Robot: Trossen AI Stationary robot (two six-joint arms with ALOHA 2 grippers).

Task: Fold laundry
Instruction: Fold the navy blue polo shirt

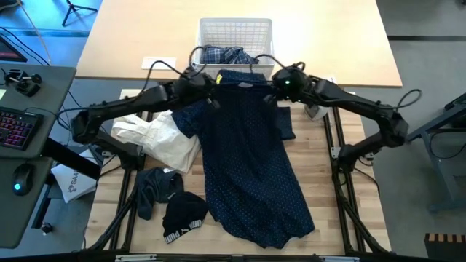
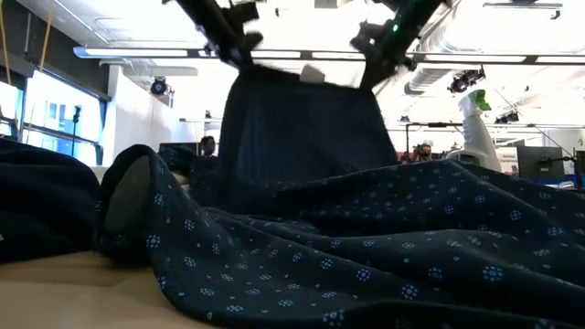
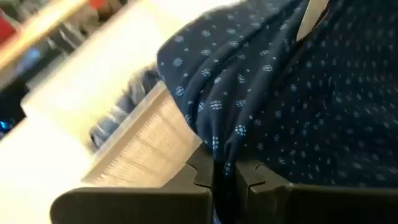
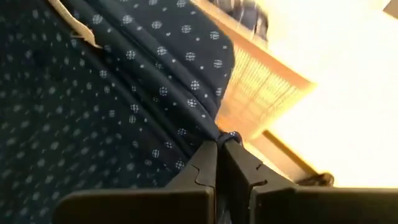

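The navy shirt with tiny white dots (image 1: 247,153) is stretched between my two grippers near the white basket (image 1: 211,29). My left gripper (image 1: 210,81) is shut on the shirt's upper left corner, and my right gripper (image 1: 277,83) is shut on its upper right corner. In the low view the shirt's upper part (image 2: 302,137) hangs like a curtain below both grippers, and its lower part (image 2: 384,247) lies on the table. The blue-and-white plaid shirt (image 1: 227,54) lies in the basket. My left gripper pinches a bunched fold of the navy cloth (image 3: 219,149) at the shirt's upper left corner between its two fingers. The fingers slant down toward the table's far side. The cloth hangs below them, its lower end on the table. My right gripper pinches a gathered fold of the navy cloth (image 4: 219,132) at the shirt's upper right corner between its two fingers, slanting down toward the far side. The top edge (image 2: 306,73) runs fairly taut between the two holds.
A cream garment (image 1: 164,138) lies at the table's left. A dark grey piece (image 1: 153,191) and a black piece with a white-striped band (image 1: 183,216) lie near the front left. The basket stands right behind the held shirt.
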